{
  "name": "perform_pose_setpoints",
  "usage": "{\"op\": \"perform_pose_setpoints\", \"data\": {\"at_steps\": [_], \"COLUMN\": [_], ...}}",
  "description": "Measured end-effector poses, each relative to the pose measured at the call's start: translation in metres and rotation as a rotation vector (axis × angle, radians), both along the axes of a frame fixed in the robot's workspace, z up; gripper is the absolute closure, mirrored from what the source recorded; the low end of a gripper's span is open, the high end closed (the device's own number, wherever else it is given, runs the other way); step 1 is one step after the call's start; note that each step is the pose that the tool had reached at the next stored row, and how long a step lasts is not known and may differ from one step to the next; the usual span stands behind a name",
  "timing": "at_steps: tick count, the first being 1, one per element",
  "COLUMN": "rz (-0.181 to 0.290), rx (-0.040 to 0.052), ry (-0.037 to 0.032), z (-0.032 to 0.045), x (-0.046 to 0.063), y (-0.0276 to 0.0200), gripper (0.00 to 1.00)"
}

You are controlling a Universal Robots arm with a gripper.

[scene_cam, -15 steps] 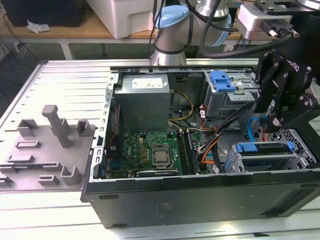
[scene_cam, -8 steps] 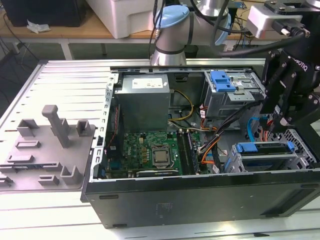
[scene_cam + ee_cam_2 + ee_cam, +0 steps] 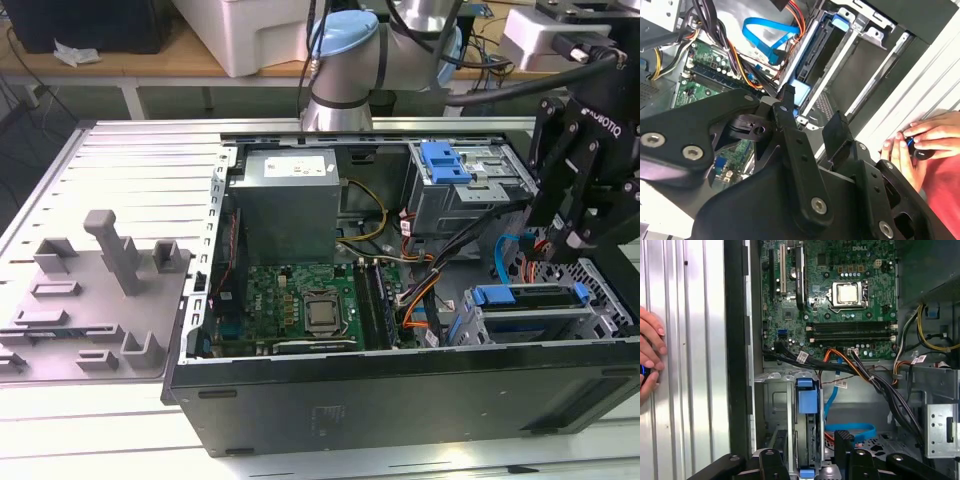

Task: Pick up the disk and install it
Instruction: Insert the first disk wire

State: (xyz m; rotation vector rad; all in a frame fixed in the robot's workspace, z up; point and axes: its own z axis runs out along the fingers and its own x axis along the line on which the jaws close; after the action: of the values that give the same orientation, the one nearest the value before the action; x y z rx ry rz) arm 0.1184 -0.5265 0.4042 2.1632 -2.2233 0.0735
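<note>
A ribbed metal table (image 3: 130,160) carries an open computer case (image 3: 400,400), lying on its side with its interior facing up. Inside are the grey power-supply box (image 3: 285,200), the green motherboard (image 3: 290,300) and, at the exterior view's right, a metal drive cage (image 3: 520,328).

The disk (image 3: 530,297) sits in that cage. Its blue rail frame shows across the bay in the exterior view. In the first wrist view the disk (image 3: 806,405) stands edge-on in its slot, with the blue tab towards the motherboard.

The gripper (image 3: 570,240) hangs just above the cage. In both wrist views its black fingers (image 3: 842,447) are spread apart with nothing between them.

So nothing is being carried, and the disk appears to be housed in the bay. It seems fully seated, though the cage walls hide its far end and I cannot be sure it is pushed home. If it is, the installing looks done and little of the task is left.

A person's hand (image 3: 647,355) rests on the table beside the case, pinching a small dark object.
</note>
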Motion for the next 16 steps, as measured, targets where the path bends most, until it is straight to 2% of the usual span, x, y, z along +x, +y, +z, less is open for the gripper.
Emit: {"op": "perform_pose_setpoints", "data": {"at_steps": [4, 10, 16], "rz": [-0.01, -0.025, -0.037], "rx": [-0.0028, -0.0058, -0.0164], "ry": [0.0007, 0.0044, 0.0106], "z": [-0.0001, -0.001, -0.0021], "x": [0.009, 0.019, 0.026], "y": [0.0056, 0.01, 0.0147], "gripper": [0.5, 0.5, 0.5]}}
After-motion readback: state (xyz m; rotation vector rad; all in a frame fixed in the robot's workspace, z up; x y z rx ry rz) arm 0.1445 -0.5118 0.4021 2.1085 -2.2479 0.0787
